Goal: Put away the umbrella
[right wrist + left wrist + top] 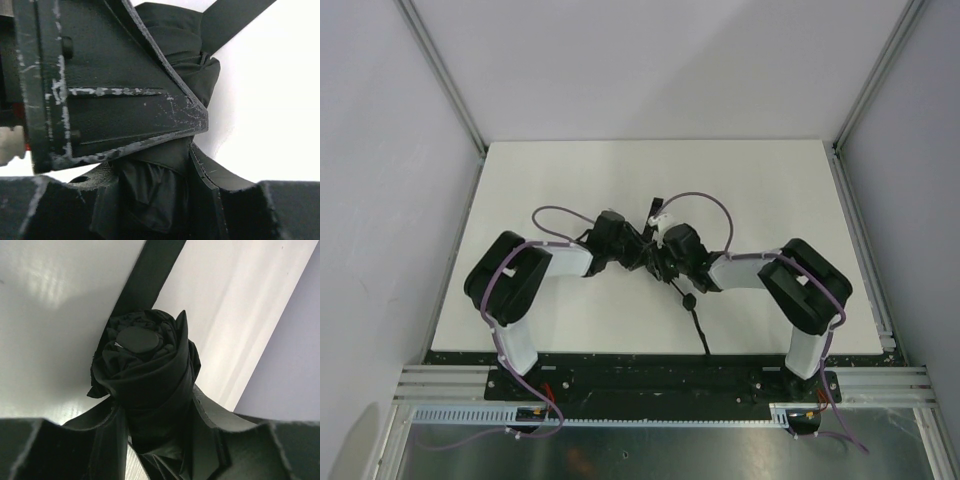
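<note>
The umbrella (145, 365) is a rolled bundle of matte black fabric with a round cap (137, 339) at its end. It hangs between both arms over the middle of the white table (570, 180). My left gripper (155, 410) is opening around the roll just below the cap. My right gripper (155, 190) is closed on the fabric (185, 55) from the other side, with the left gripper's scuffed body (100, 90) right above it. In the top view the two grippers, left (625, 255) and right (667, 262), meet tip to tip. A thin black strap (698, 320) trails toward the near edge.
Aluminium frame posts (445, 80) and grey walls enclose the table on three sides. A black base rail (660, 380) carrying both arm bases runs along the near edge. Purple cables (555, 212) loop over the arms.
</note>
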Motion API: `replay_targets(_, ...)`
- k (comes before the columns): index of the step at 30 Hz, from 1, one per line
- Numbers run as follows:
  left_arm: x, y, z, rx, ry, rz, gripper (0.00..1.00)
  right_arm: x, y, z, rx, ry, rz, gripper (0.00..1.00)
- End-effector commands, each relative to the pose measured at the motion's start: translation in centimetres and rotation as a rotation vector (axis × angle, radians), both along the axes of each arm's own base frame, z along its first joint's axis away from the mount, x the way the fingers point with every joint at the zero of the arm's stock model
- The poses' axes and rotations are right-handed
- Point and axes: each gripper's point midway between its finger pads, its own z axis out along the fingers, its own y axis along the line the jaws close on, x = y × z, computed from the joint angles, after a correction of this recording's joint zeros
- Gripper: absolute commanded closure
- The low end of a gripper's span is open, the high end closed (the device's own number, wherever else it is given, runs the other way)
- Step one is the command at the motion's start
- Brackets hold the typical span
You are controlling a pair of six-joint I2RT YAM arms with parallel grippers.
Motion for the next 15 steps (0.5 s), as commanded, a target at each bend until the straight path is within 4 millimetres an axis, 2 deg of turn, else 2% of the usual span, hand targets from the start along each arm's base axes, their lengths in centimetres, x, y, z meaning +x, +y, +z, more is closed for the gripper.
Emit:
replay_targets(1, -6.3, 3.7, -6.1, 0.23, 0.187, -0.118, 0.57, 0.3, -1.0, 3.2, 0.207, 0.055, -0.007, 1.0)
replay_targets(4, -6.2, 3.5, -6.0, 0.222, 0.176, -0.128, 0.41, 0.0, -0.7, 4.8, 0.307, 0.07, 0.038, 1.0)
replay_targets(7, -6.0, 3.2, -6.0, 0.209, 0.17, -0.13, 0.32, -0.3, -0.6, 5.9, 0.382, 0.08, 0.07, 1.0)
replay_targets(10, -6.0, 3.1, -6.0, 0.206, 0.167, -0.138, 0.28, -0.7, -0.9, 6.8, 0.461, 0.093, 0.085, 1.0)
replay_targets(15, -6.1, 2.7, -6.5, 0.194, 0.179, -0.155, 0.27, -0.8, -0.9, 7.8, 0.555, 0.111, 0.107, 1.0)
